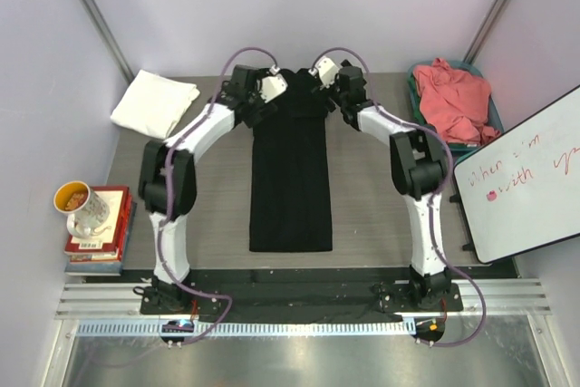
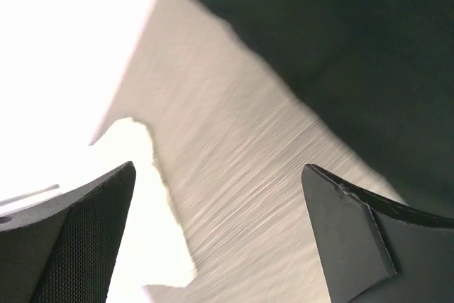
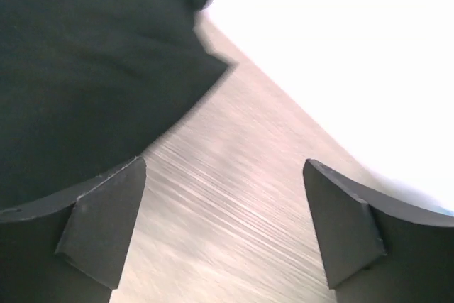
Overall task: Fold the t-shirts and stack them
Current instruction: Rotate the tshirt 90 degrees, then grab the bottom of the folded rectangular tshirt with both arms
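Black t-shirt (image 1: pixel 291 178) strip, top at far edge | left gripper (image 2: pixel 218 168), right gripper (image 3: pixel 224 162) wide open, empty | risk: pinching one layer may unravel the fold

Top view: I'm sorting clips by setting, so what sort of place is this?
Probably a robotics lab cell: two arms bolted to a table, white walls around it, a whiteboard alongside.

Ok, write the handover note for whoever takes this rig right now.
Left gripper: open, empty, over the table at the far end of the black cloth t-shirt. Right gripper: the same, on the opposite side.
Black t-shirt: long narrow strip, mid-table.
Plain white cloth t-shirt: folded, far-left corner.
Coral-pink cloth t-shirt: crumpled in the teal plastic bin, far right.
Left: fold the black strip short, fold the coral one, stack all three.
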Available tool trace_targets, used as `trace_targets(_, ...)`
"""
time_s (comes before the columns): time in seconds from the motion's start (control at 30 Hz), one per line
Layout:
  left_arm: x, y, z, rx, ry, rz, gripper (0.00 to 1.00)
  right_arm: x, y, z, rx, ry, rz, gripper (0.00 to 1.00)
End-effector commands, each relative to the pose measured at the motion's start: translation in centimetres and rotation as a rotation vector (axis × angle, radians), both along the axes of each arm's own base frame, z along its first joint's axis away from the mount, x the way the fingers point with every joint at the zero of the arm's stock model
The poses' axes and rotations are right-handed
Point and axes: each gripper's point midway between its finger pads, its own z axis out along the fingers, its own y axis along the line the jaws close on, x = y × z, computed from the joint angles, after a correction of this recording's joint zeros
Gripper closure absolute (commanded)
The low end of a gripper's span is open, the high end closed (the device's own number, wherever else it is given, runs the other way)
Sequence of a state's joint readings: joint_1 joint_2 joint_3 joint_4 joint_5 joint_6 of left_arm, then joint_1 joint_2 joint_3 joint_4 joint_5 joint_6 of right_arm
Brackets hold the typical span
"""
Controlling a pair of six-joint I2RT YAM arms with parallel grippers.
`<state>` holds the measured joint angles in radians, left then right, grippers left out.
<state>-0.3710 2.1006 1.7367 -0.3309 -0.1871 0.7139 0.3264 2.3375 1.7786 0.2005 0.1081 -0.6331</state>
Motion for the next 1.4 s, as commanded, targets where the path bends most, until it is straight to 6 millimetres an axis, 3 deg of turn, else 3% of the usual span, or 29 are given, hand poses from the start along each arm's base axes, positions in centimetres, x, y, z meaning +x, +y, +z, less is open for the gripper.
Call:
trace_targets(0.0, -2.8, 0.6, 9.4, -0.079, -0.166, -0.036, 0.0, -5.1, 0.1, 14.6, 0.031, -0.189, 0.099, 0.0)
trace_targets(0.03, -3.8, 0.9, 11.9, -0.106, -0.219, -0.037, 0.0, -7.3, -0.5, 16.8, 0.011, -0.195, 0.121, 0.0)
trace_targets(0.07, -4.7, 1.0, 10.9, -0.104, -0.199, -0.045, 0.0, -8.9, -0.2, 17.4, -0.029, -0.191, 0.187, 0.0)
trace_targets(0.1, -5.4, 1.3, 11.4, -0.108, -0.208, -0.043, 0.0, -11.0, -0.4, 14.7, -0.069, -0.122, 0.23, 0.0)
trace_targets(0.13, -6.0, 1.1, 11.5, -0.13, -0.201, -0.046, 0.0, -13.8, -0.4, 16.3, -0.073, -0.113, 0.291, 0.0)
trace_targets(0.17, -7.3, 1.4, 11.7, -0.124, -0.191, -0.062, 0.0, -15.8, -0.6, 15.2, -0.14, -0.071, 0.36, 0.0)
trace_targets(0.2, -9.1, 1.5, 10.6, -0.104, -0.117, -0.091, 0.0, -18.2, -0.8, 12.4, -0.168, 0.006, 0.407, 0.0)
trace_targets(0.23, -11.2, -0.2, 9.6, -0.133, -0.034, -0.236, 0.0, -21.2, -0.6, 10.8, -0.181, 0.087, 0.495, 0.0)
trace_targets(0.27, -13.8, -0.1, 9.3, -0.092, -0.001, -0.339, 0.0, -23.4, -0.9, 11.7, -0.222, 0.069, 0.546, 0.0)
trace_targets(0.3, -16.0, -0.2, 8.1, -0.087, 0.053, -0.406, 0.0, -26.1, -1.5, 8.7, -0.289, 0.136, 0.613, 0.0)
trace_targets(0.33, -17.9, -1.4, 7.9, -0.106, 0.06, -0.5, 0.0, -27.7, -1.7, 7.8, -0.341, 0.138, 0.671, 0.0)
trace_targets(0.37, -20.4, -1.0, 6.1, -0.037, 0.068, -0.585, 0.0, -29.3, -1.6, 8.6, -0.38, 0.086, 0.719, 0.0)
trace_targets(0.4, -21.6, -1.1, 5.3, 0.002, 0.06, -0.627, 0.0, -30.8, -2.0, 6.2, -0.431, 0.099, 0.769, 0.0)
trace_targets(0.43, -22.8, -1.3, 4.3, 0.076, 0.053, -0.667, 0.0, -31.7, -2.0, 5.6, -0.447, 0.091, 0.795, 0.0)
trace_targets(0.47, -24.8, -0.8, 1.2, 0.118, 0.106, -0.707, 0.0, -32.4, -2.0, 5.1, -0.459, 0.081, 0.823, 0.02)
trace_targets(0.53, -26.8, -1.1, 1.0, 0.185, 0.049, -0.814, 0.0, -34.2, -2.3, 3.6, -0.51, 0.065, 0.886, 0.02)
trace_targets(0.57, -28.3, -0.9, -0.7, 0.197, 0.072, -0.849, 0.0, -34.7, -2.3, 3.1, -0.527, 0.054, 0.914, 0.04)
trace_targets(0.63, -29.9, -1.4, -0.3, 0.207, 0.016, -0.919, 0.05, -37.1, -2.2, 1.2, -0.57, 0.043, 1.022, 0.05)
trace_targets(0.67, -31.2, -1.6, -1.4, 0.207, 0.02, -0.98, 0.1, -37.9, -2.0, 0.7, -0.568, 0.037, 1.052, 0.05)
trace_targets(0.7, -31.8, -1.7, -1.5, 0.213, 0.0, -1.019, 0.23, -39.4, -1.6, -0.1, -0.544, 0.031, 1.104, 0.05)
trace_targets(0.73, -32.5, -1.9, -0.5, 0.217, -0.067, -1.063, 0.24, -40.2, -1.2, -0.5, -0.548, 0.021, 1.144, 0.06)
trace_targets(0.77, -33.4, -1.8, -1.3, 0.211, -0.063, -1.091, 0.23, -40.9, -0.9, -0.8, -0.543, 0.021, 1.175, 0.07)
trace_targets(0.8, -34.4, -2.2, -1.5, 0.191, -0.076, -1.136, 0.13, -42.0, -0.7, -1.7, -0.531, 0.038, 1.216, 0.07)
trace_targets(0.83, -35.0, -2.3, -1.0, 0.201, -0.124, -1.175, 0.1, -42.8, -0.2, -2.0, -0.541, 0.029, 1.254, 0.07)
trace_targets(0.87, -36.1, -1.9, -2.3, 0.203, -0.101, -1.205, 0.09, -43.4, 0.0, -2.4, -0.56, 0.013, 1.287, 0.07)
trace_targets(0.93, -37.4, -2.2, -2.9, 0.185, -0.126, -1.265, 0.04, -45.0, 0.5, -3.5, -0.556, 0.012, 1.346, 0.07)
trace_targets(1.17, -41.0, -2.5, -7.7, 0.155, -0.109, -1.438, 0.0, -47.2, 1.9, -6.1, -0.536, 0.048, 1.453, 0.1)
trace_targets(1.37, -40.7, -3.0, -8.8, 0.135, -0.053, -1.452, 0.0, -46.1, 3.8, -6.3, -0.51, 0.033, 1.43, 0.14)
